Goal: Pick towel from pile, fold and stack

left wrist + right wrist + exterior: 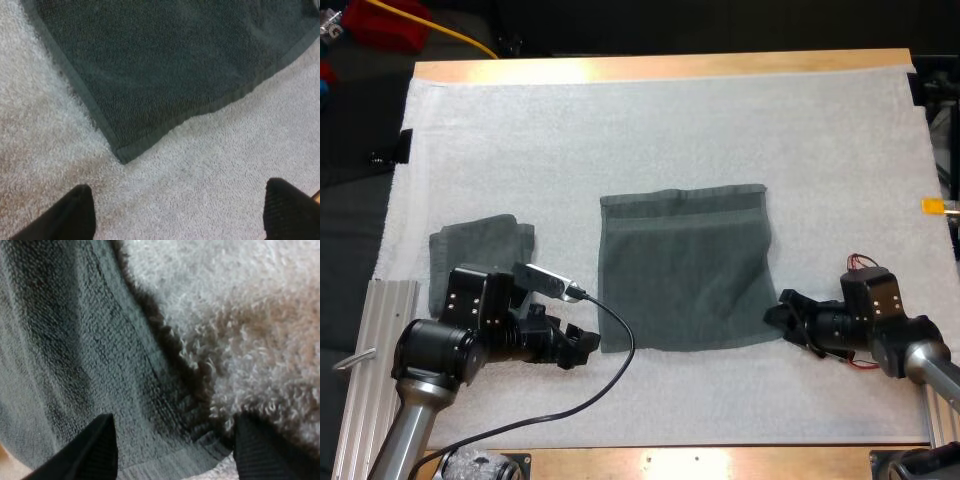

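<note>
Our left gripper (584,346), in the lower left of the high view, has its fingers (75,212) spread over bare white mat (650,120), just short of the near left corner of the flat towel (685,270). We judge that closing from there would catch mat pile or nothing and leave that corner lying. Left of centre, just beyond that arm, the folded towel (480,240) lies near enough that a wide swing could drag it. At centre the flat towel lies spread out, its far hem slightly wavy. At lower right, our right gripper (782,316) is also spread wide, straddling the towel's near right corner, with one finger over cloth and one over mat. The risk there, as we see it, is pinching mat fibres along with the hem, or raising that corner alone, which would skew the fold. Counted left to right: two towels, one folded and one flat; one mat; two grippers, both parted and holding nothing.
</note>
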